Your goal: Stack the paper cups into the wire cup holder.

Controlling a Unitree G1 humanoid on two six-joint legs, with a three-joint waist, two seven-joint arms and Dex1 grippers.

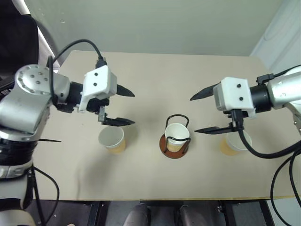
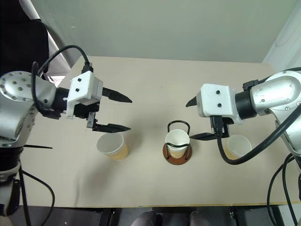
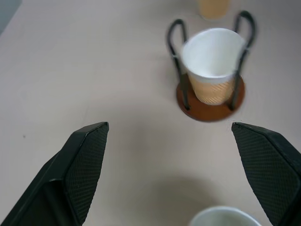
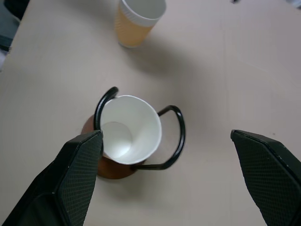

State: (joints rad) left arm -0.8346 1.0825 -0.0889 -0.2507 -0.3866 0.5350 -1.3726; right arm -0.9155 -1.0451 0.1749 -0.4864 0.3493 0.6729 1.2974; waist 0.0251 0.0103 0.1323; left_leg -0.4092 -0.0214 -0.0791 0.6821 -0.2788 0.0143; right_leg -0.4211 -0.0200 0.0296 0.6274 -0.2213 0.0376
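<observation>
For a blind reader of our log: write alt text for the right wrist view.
A white-lined paper cup sits upright inside the wire cup holder, between its black loops on the reddish-brown base, seen from above past the right pincer, whose two black fingers stand wide open and hold nothing. A second paper cup stands upright on the beige table beyond the holder.

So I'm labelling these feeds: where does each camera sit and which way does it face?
Head views: stereo pair looking down over the table; both arms, left gripper and right gripper open.
Left wrist: along its fingers toward the wire cup holder.
Right wrist: along its fingers, same holder.
Shared: the cup in the holder.
</observation>
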